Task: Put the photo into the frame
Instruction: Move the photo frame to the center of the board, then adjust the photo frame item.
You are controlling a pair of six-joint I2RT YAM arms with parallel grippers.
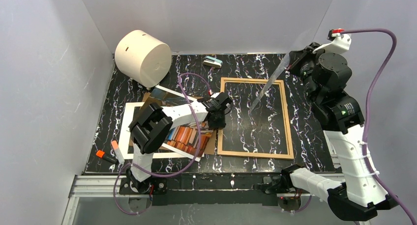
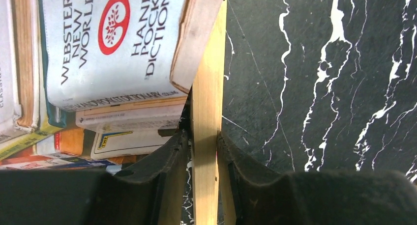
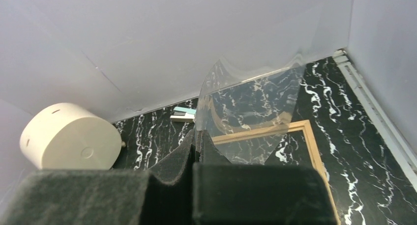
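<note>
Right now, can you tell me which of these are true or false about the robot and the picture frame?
1. The photo is already inside the frame. False: the photo lies outside the frame, beside its left edge, and only bare table shows inside the frame.
2. The left end effector grips the frame's wooden edge. True.
3. The right end effector is empty. False: it is shut on a clear sheet, held up above the table.
4. A white cylinder sits at the far left corner of the table. True.
</note>
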